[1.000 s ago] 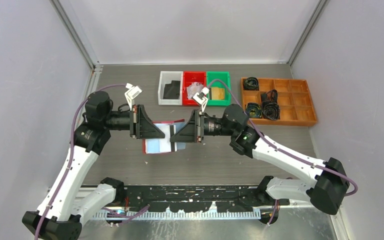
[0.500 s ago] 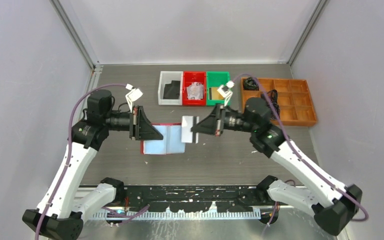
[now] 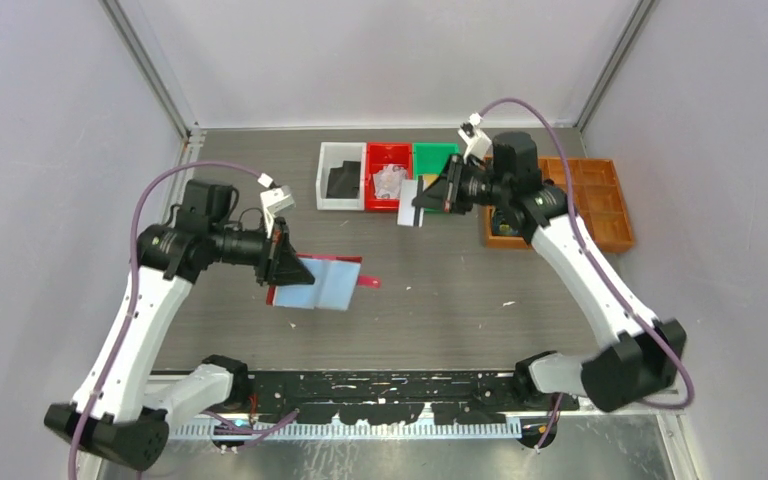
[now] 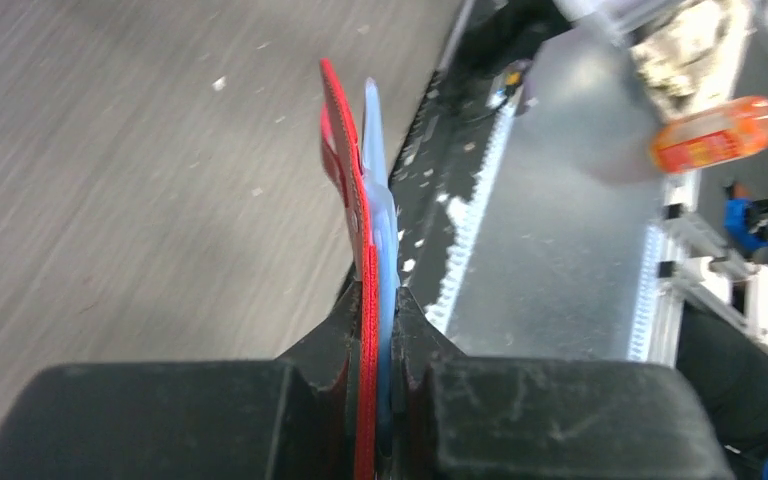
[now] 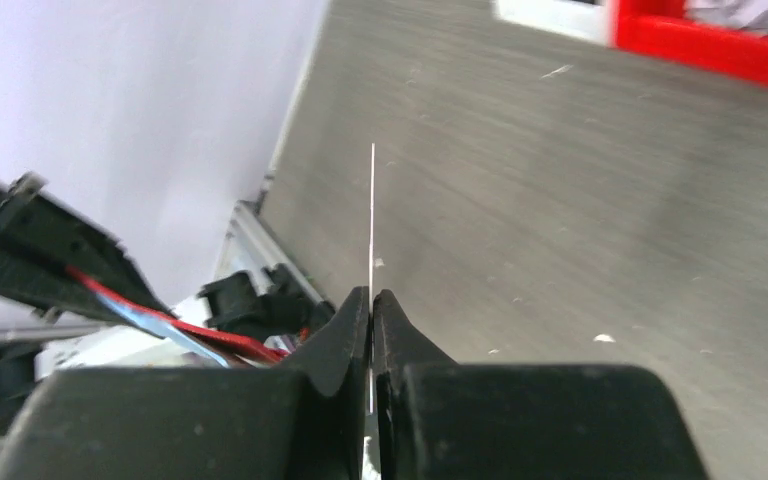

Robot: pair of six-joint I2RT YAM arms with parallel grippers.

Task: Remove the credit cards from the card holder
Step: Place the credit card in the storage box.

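My left gripper [image 3: 298,272] is shut on the left edge of the card holder [image 3: 328,284], a red folder with pale blue-grey pages, held well above the table left of centre. In the left wrist view the card holder [image 4: 364,190] stands edge-on, pinched between the fingers of the left gripper [image 4: 378,300]. My right gripper [image 3: 424,199] is shut on one credit card [image 3: 411,203], white with a dark stripe, held in the air in front of the red and green bins. The right wrist view shows that credit card [image 5: 372,215] as a thin white line rising from the right gripper [image 5: 371,300].
A white bin [image 3: 340,177], a red bin [image 3: 388,175] and a green bin [image 3: 436,158] stand in a row at the back. An orange compartment tray [image 3: 590,210] with dark items sits at the back right. Grey walls enclose the table on three sides.
The right gripper closed on a card at the holder, pulled it out and carried it back and right toward the bins. The left arm shifted the holder slightly left and nearer.
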